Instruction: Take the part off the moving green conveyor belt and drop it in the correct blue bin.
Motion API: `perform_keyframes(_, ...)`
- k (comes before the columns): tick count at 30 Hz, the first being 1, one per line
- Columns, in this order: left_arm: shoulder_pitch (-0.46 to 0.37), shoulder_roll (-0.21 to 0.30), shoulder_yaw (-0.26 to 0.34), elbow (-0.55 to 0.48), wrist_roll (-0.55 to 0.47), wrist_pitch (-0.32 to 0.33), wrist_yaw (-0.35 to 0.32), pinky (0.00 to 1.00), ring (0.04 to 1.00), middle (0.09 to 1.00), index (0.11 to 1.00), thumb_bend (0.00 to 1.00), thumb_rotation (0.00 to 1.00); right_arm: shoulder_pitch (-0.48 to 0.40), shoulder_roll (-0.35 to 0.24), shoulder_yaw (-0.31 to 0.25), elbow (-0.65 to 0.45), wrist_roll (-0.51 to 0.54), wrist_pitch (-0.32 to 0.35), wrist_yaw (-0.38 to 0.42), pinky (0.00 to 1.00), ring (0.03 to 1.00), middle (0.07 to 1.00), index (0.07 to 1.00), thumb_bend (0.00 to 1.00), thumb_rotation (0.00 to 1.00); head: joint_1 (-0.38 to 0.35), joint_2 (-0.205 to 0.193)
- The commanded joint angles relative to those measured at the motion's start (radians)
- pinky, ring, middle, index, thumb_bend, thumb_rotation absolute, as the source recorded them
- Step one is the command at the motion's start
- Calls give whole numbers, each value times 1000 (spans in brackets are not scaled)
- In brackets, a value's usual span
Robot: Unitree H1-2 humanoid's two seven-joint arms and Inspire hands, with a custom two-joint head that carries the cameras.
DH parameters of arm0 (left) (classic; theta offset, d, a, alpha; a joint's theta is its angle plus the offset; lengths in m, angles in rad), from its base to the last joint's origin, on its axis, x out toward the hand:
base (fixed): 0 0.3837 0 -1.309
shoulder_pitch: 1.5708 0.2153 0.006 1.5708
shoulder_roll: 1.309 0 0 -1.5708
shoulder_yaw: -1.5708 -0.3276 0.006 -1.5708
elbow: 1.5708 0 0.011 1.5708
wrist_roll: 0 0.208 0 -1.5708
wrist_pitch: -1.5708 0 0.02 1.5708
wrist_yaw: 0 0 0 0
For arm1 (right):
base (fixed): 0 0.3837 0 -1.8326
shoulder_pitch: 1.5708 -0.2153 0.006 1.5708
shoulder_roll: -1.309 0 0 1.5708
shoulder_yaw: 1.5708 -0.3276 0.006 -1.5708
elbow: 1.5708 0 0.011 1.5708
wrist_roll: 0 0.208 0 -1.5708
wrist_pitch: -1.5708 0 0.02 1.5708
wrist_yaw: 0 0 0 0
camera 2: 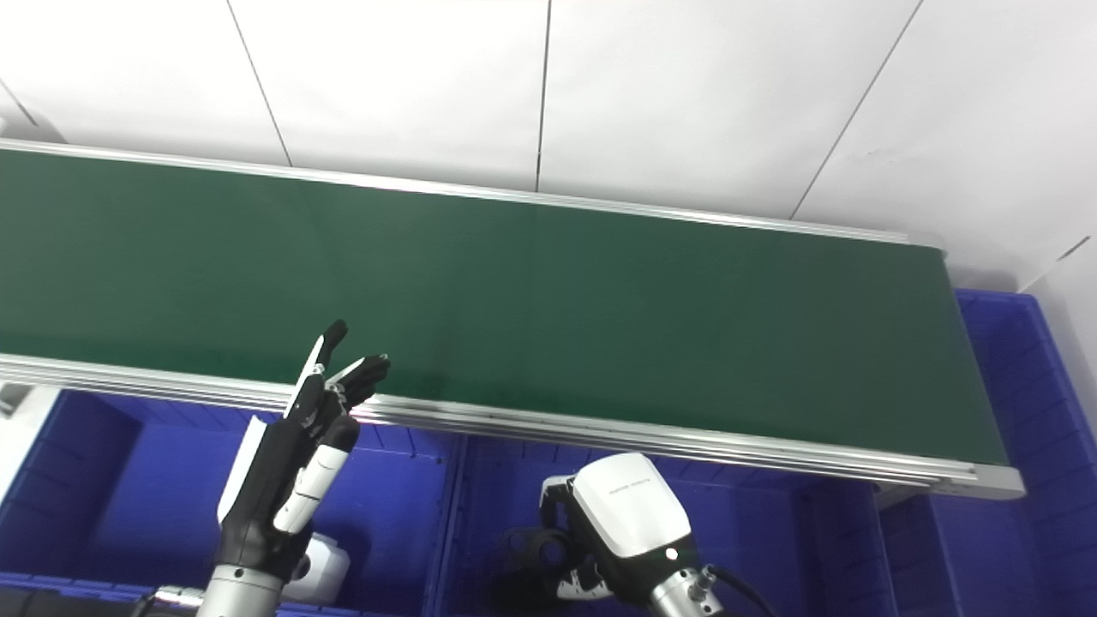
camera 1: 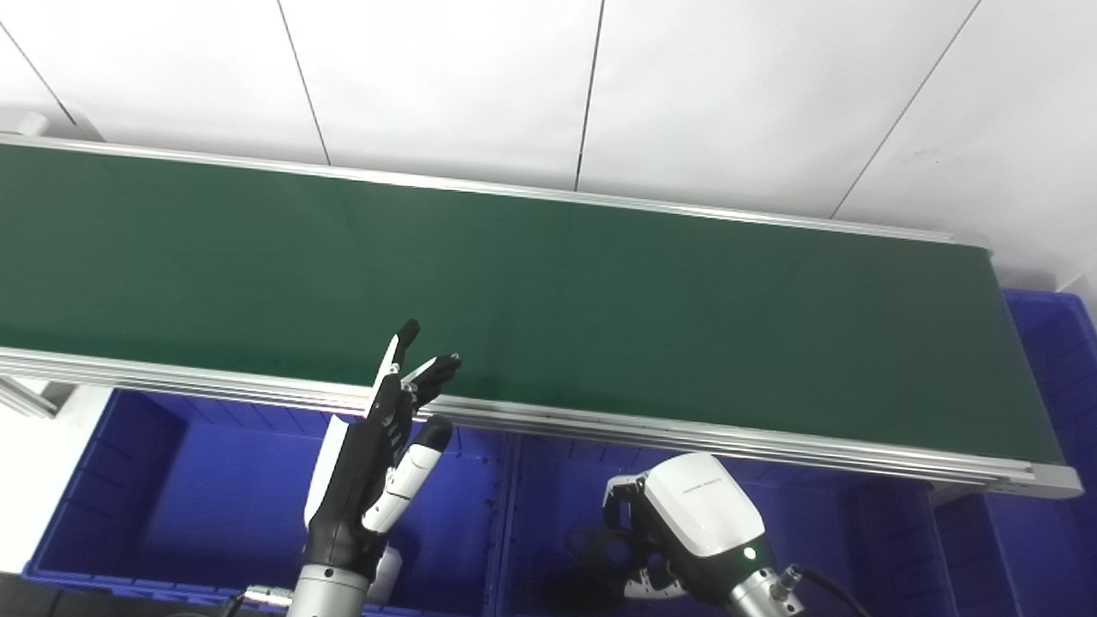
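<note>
The long dark-green conveyor belt with its silver aluminium side rails ran across the view from left to right, and no part lay on the stretch of it that showed. Where the part was could not be told from either view.

The left hand, black with white panels, stood raised in front of the near rail, its fingers apart and stretched up toward the belt's edge, holding nothing. Below it lay the left deep blue plastic bin, with a small white object partly hidden behind the wrist; what that object was could not be made out.

The right hand, white-backed with dark fingers, hung low over the middle blue plastic bin, turned palm down. Its fingers curled inward in shadow, and whether they held anything could not be told. A third blue plastic bin sat past the belt's right end.
</note>
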Motion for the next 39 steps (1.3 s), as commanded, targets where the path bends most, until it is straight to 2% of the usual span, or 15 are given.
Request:
perform_keyframes(1,-4,3,0,-31,3,-10,-4,872,858,836,995,494,851,-11,7,-3,3,-13,-34,-53,373,400,444,483,529,34,-3,1)
perform_keyframes(7,-7,11,7,-43,-7,6,-15,876,862,839,998,495,848,-20,19,-4,14,-14,-18,-58,383,401,472,483,532,0,-15,17)
perform_keyframes(12,-6,14,8,-52,-6,19,-21,875,865,839,1000,498,861,-25,29,-10,33,-48,-13,-109,378,398,473,483,531,4,-19,24)
perform_keyframes(13,-6,14,8,-54,-2,19,-21,874,864,837,999,502,864,-23,33,-11,33,-57,-5,-109,390,429,475,486,529,8,-22,26)
perform_keyframes(14,-5,14,7,-55,0,17,-20,871,861,835,997,504,867,-20,36,-12,30,-67,5,-97,414,488,473,521,604,148,-22,25)
perform_keyframes(15,-4,13,6,-55,1,17,-20,868,859,835,996,503,867,-16,40,-13,24,-73,15,-77,465,540,499,606,801,319,-22,23)
perform_keyframes(18,-2,12,4,-55,1,16,-19,865,859,837,996,512,866,-5,45,-17,7,-93,31,-7,590,642,596,705,971,523,-19,25)
perform_keyframes(22,-2,8,1,-65,3,29,-19,862,863,839,998,529,867,6,52,-31,-17,-83,22,38,639,682,664,748,1000,627,-16,27)
perform_keyframes(26,-1,8,0,-72,2,35,-20,863,861,840,995,499,867,18,64,-49,-65,-64,26,87,670,693,686,764,1000,648,-13,28)
perform_keyframes(28,2,9,0,-74,1,37,-19,873,871,852,994,500,870,32,75,-72,-155,-12,59,205,700,710,730,788,1000,646,-9,28)
perform_keyframes(30,5,8,2,-76,-4,41,-18,876,878,867,991,525,862,50,94,-107,-271,94,132,342,698,728,778,819,982,638,-7,28)
perform_keyframes(32,9,8,4,-77,-12,42,-18,871,886,885,988,542,850,77,116,-150,-375,221,201,408,648,728,795,824,929,645,-6,25)
perform_keyframes(34,10,12,7,-78,-16,42,-19,872,894,901,986,560,843,115,134,-204,-444,359,234,403,606,717,789,818,863,689,-4,22)
perform_keyframes(37,5,22,16,-71,-20,35,-23,879,896,910,979,582,841,206,186,-306,-493,634,253,325,598,718,782,804,761,711,-6,20)
perform_keyframes(39,1,28,23,-66,-25,31,-26,880,895,908,974,590,836,249,200,-330,-507,709,268,318,611,734,812,833,747,810,-18,11)
